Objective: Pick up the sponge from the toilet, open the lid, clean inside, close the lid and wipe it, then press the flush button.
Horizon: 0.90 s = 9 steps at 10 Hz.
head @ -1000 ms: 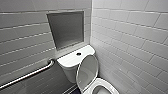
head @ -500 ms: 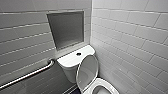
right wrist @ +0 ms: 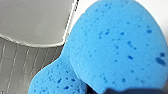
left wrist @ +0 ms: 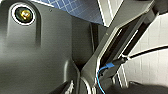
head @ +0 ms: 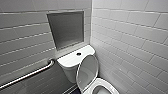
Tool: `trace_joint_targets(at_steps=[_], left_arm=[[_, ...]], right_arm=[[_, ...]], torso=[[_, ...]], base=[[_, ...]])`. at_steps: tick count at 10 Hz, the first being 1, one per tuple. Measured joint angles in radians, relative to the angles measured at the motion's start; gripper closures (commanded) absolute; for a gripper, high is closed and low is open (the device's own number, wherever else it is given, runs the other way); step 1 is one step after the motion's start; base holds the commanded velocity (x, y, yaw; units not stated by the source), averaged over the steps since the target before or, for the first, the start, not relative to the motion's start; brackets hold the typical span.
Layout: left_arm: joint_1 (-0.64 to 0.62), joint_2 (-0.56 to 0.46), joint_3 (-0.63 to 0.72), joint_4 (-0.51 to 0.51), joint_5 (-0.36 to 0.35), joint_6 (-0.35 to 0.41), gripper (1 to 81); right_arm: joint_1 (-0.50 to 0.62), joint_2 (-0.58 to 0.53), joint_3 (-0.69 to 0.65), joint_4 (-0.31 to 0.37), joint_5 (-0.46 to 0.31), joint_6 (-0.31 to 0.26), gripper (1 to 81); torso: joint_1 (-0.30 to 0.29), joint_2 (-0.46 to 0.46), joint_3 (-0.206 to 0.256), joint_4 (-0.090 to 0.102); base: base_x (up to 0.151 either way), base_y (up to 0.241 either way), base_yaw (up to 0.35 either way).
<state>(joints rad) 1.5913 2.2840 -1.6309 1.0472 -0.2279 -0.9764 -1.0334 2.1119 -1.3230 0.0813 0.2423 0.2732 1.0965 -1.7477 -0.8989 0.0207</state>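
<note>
Steel first: at the far left of your head view a brushed metal grab bar [head: 27,73] slants across the grey tiled wall [head: 22,32]. Next to it a square grey recessed niche [head: 66,30] is set into that wall. Just below the niche stands the white glossy ceramic toilet [head: 68,72], its tank pushed into the corner. The small round dark flush button [head: 78,53] sits in the middle of the flat tank top. In front of the tank the white oval plastic lid [head: 87,68] stands raised, leaning back towards the tank with its greyish underside facing you. Below it the white oval seat [head: 106,86] rings the open bowl. A white tiled wall [head: 130,45] closes the right side. You cannot tell whether your left gripper is released or clenched. In your right wrist view the bright blue porous sponge [right wrist: 112,50] hangs close to the camera, clear of the grey tiled floor [right wrist: 15,65] and beside a glossy grey white-rimmed surface [right wrist: 35,22]. Your right gripper [right wrist: 125,90] is clamped on its lower edge.
</note>
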Motion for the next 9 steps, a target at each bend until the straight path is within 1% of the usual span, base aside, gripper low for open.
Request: trace_joint_targets(at_steps=[2,3,5,7,9], left_arm=[[-0.005,0.039,-0.038,0.005,-0.017,0.007,1.0],[0.0,0.047,-0.05,0.006,-0.017,0.007,1.0],[0.017,0.056,-0.089,0.008,-0.019,0.006,1.0],[0.031,0.088,-0.16,0.008,-0.021,0.007,1.0],[0.055,0.12,-0.209,0.008,-0.024,0.006,1.0]], right_arm=[[0.093,0.016,-0.008,0.044,-0.066,0.001,81.1],[0.129,0.048,-0.042,0.065,-0.098,0.001,81.1],[0.201,0.134,-0.15,0.107,-0.156,0.001,81.1],[0.278,0.227,-0.261,0.154,-0.194,0.001,81.1],[0.328,0.299,-0.382,0.191,-0.232,0.001,81.1]], torso=[[0.0,0.0,0.0,0.0],[0.0,0.0,0.0,0.0],[0.0,0.0,0.0,0.0],[0.0,0.0,0.0,0.0],[0.0,0.0,-0.001,0.0]], base=[[0.0,0.0,0.0],[0.0,0.0,0.0],[0.0,0.0,0.0],[0.0,0.0,0.0],[0.0,0.0,0.0]])
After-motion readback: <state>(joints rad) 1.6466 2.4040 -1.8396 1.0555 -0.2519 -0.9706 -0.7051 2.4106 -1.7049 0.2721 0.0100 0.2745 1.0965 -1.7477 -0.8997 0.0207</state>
